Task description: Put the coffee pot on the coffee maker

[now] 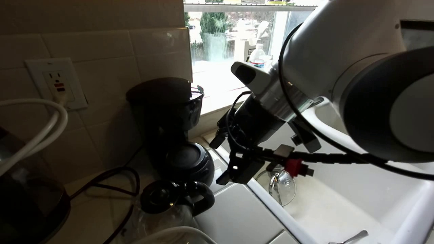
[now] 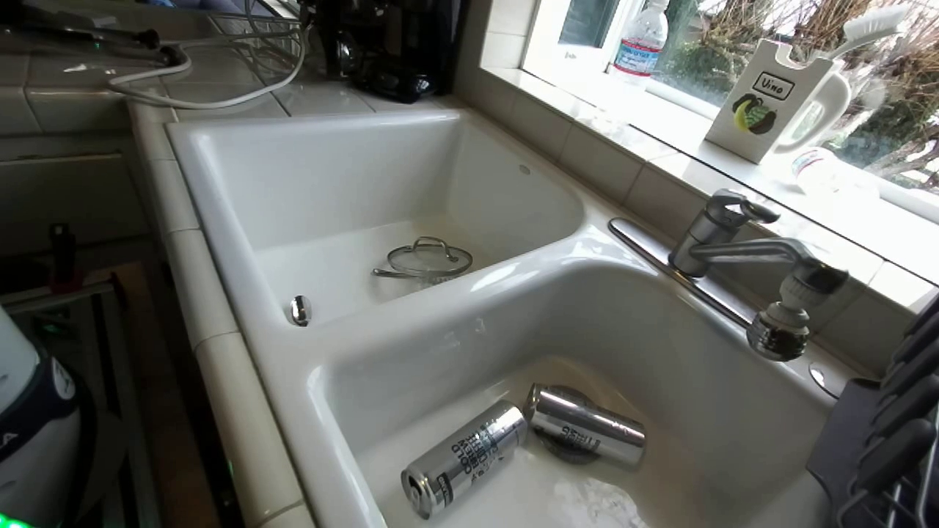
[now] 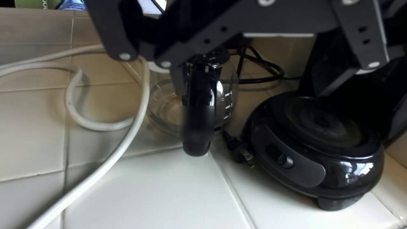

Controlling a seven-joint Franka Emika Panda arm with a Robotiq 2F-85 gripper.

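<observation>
The coffee pot (image 1: 162, 217), clear glass with a black lid, stands on the tiled counter beside the coffee maker (image 1: 162, 101). In the wrist view the pot (image 3: 227, 92) is left of centre, its black handle (image 3: 198, 127) pointing toward the camera. The coffee maker's base (image 3: 292, 159) is at the right, its round plate bare. My gripper (image 1: 217, 162) is open and empty above the counter's sink edge. In the wrist view the gripper (image 3: 254, 84) has its left finger overlapping the handle's left side and its right finger before the machine's column. Contact cannot be told.
A white cable (image 3: 125, 141) loops over the counter left of the pot. A black cord (image 1: 118, 191) and its plug (image 3: 237, 148) lie near the machine. The sink (image 2: 323, 198) holds a glass lid (image 2: 429, 260). A dark appliance (image 1: 30, 210) stands at the left.
</observation>
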